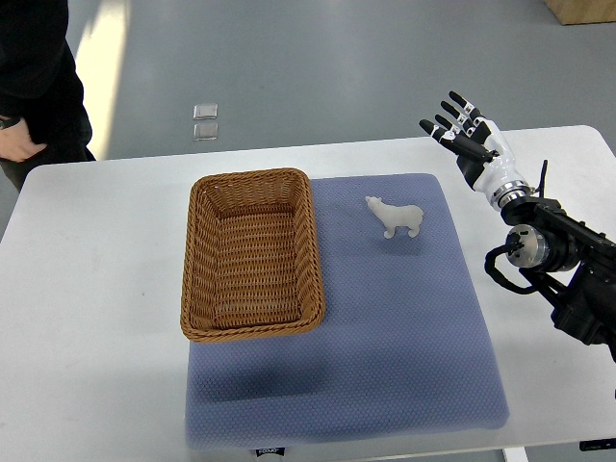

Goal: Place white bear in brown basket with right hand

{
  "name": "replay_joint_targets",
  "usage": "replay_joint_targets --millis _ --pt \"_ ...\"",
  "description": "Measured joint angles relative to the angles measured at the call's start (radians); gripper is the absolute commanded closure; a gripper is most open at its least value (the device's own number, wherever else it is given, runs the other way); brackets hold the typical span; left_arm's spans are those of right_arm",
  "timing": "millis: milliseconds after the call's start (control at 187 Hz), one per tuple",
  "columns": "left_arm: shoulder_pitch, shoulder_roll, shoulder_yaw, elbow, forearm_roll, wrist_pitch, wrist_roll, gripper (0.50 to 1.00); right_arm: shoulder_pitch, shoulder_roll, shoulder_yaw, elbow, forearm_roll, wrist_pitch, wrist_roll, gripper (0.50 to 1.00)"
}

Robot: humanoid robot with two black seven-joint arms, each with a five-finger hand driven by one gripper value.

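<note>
Top view: white bear (395, 217) apart from fingers (452, 117)

The white bear (396, 218) stands upright on the blue mat (404, 327), just right of the empty brown basket (252, 254), head toward it
</note>
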Motion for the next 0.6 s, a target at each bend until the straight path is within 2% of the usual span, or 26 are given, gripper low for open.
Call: replay_joint_targets --millis 599 --pt "0.0 0.0 -0.001 -0.003 0.0 0.0 0.0 0.5 0.001 -0.007 -0.012 0.003 -0.008 0.004 -0.002 0.576"
